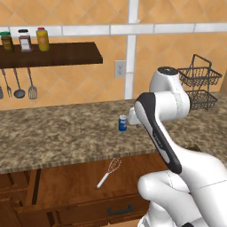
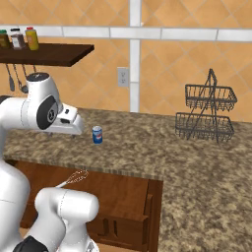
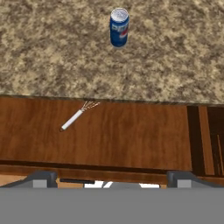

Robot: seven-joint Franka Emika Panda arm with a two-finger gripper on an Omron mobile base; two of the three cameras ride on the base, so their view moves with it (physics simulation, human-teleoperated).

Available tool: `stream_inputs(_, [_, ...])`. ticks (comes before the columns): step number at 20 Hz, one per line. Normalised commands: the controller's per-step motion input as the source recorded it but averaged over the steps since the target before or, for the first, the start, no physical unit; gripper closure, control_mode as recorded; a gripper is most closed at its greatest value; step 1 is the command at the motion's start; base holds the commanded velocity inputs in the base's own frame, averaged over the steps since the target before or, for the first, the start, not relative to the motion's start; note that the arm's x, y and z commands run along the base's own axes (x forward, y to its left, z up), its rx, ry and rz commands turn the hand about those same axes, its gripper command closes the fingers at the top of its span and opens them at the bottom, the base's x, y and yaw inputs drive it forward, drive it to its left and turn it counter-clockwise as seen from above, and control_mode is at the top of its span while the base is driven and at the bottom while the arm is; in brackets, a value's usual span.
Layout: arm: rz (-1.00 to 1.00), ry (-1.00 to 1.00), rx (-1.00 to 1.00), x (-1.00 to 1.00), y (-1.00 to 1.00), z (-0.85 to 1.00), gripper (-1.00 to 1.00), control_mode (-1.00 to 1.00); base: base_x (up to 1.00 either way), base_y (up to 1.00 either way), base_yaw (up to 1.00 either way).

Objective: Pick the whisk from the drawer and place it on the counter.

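Note:
The whisk point(image 1: 110, 170) point(image 2: 74, 178) point(image 3: 78, 115) lies flat on the floor of the open drawer point(image 1: 66, 186) point(image 2: 120, 197) point(image 3: 131, 135), wire loops toward the counter and white handle pointing toward the drawer front. The speckled counter point(image 1: 53, 137) point(image 2: 197, 162) point(image 3: 52, 52) runs just behind the drawer. My gripper point(image 3: 112, 180) hangs well above the drawer's front part, looking down, open wide with nothing between its fingers. In the hand view the whisk sits up and left of the fingertips, well apart from them.
A blue soda can point(image 1: 123, 123) point(image 2: 97, 134) point(image 3: 119, 27) stands on the counter behind the drawer. A two-tier wire basket point(image 1: 199, 82) point(image 2: 206, 113) stands at the right. A wall shelf point(image 1: 48, 54) carries spice jars, with dark utensils point(image 1: 18, 84) hanging under it.

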Motion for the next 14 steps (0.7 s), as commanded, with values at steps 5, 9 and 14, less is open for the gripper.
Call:
stream_inputs(5, [0.0,0.0,0.0,0.0,0.0,0.0,-1.0,-1.0,0.0,0.0,0.0])
stream_inputs(9, [0.01,0.0,0.0,-0.11,0.0,-0.01,-1.0,1.0,-0.42,0.36,0.01])
stream_inputs(14, [0.0,0.0,0.0,0.0,0.0,0.0,-1.0,1.0,-0.87,1.0,0.0])
